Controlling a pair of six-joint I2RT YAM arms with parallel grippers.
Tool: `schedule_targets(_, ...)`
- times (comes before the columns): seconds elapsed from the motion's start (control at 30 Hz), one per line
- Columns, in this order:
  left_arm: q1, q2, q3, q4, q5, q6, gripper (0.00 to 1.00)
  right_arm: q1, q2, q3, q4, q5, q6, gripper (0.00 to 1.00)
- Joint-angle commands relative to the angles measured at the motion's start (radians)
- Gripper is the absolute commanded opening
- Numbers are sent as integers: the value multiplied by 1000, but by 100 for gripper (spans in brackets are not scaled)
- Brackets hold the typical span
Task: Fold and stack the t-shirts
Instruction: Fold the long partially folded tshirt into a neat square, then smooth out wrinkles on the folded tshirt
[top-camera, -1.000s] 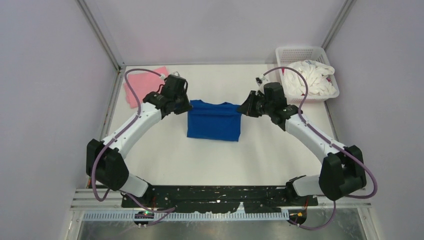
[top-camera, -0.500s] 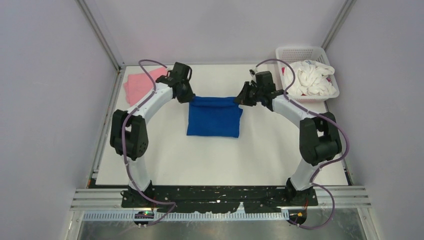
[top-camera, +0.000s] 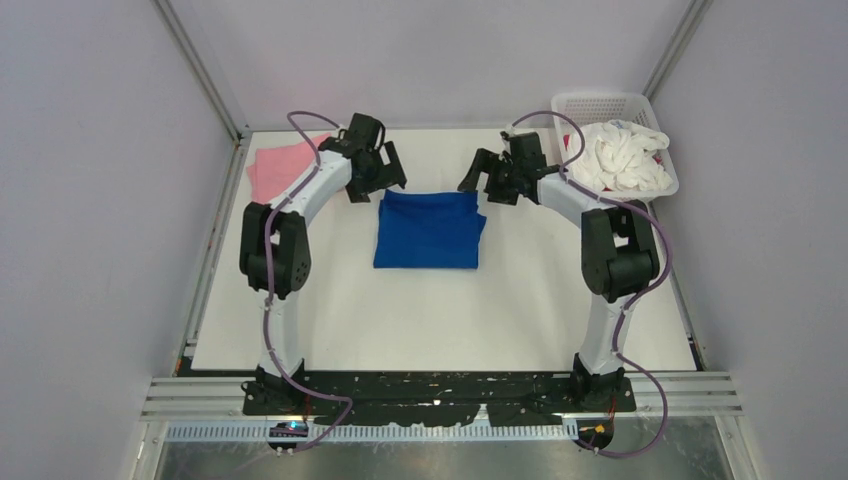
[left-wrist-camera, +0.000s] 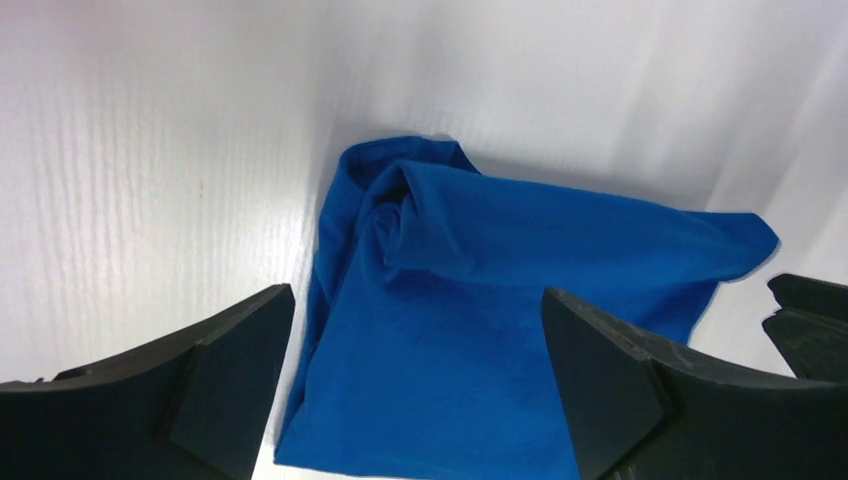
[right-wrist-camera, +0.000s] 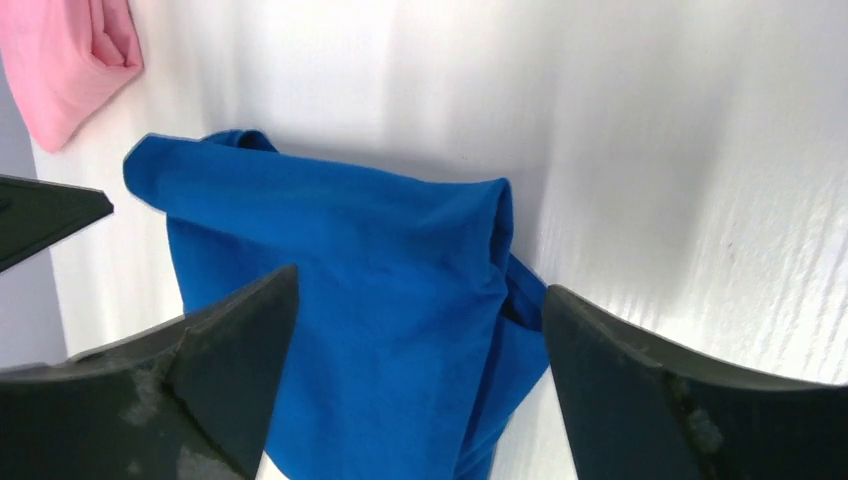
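Observation:
The royal blue t-shirt (top-camera: 428, 230) lies folded in a rough rectangle at mid-table, plain side up, its far edge a little rumpled (left-wrist-camera: 400, 205). My left gripper (top-camera: 378, 183) hovers open just above its far left corner, and the blue cloth (left-wrist-camera: 500, 300) shows between the spread fingers (left-wrist-camera: 235, 365) without being gripped. My right gripper (top-camera: 485, 186) hovers open over the far right corner, with the shirt (right-wrist-camera: 350, 260) below its jaws. The light pink t-shirt (top-camera: 275, 168) lies folded at the far left, also in the right wrist view (right-wrist-camera: 65, 60).
A white mesh basket (top-camera: 612, 105) stands at the far right corner, holding a bundle of white cloth (top-camera: 625, 155). Both arms reach far forward, their elbows raised over the table's sides. Enclosure walls close off the left, right and back.
Both grippers, shut on the blue shirt's far corners before, have opened and let it go. The arms carried that edge towards the back, and the shirt now lies flat and folded.

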Motion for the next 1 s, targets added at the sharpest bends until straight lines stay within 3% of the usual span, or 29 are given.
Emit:
schedule_targets(0.0,4,-113,-43,43,71,14,100,-1,-88,40,-6,-32,-30,98)
schedule_targets(0.13,4,-185,-177,206,235,13,100,13,-172,-84,86,-146,-14,95)
schedule_targets(0.23,4,-174,-196,257,283,6,100,25,-179,-123,159,-236,22,95)
schedule_targets(0.47,5,32,14,179,371,11,100,32,-63,-45,222,-281,82,95)
schedule_targets(0.9,34,283,252,52,254,-25,100,18,245,199,195,-284,141,95)
schedule_targets(0.97,37,308,271,30,270,-29,90,18,273,209,194,-288,145,95)
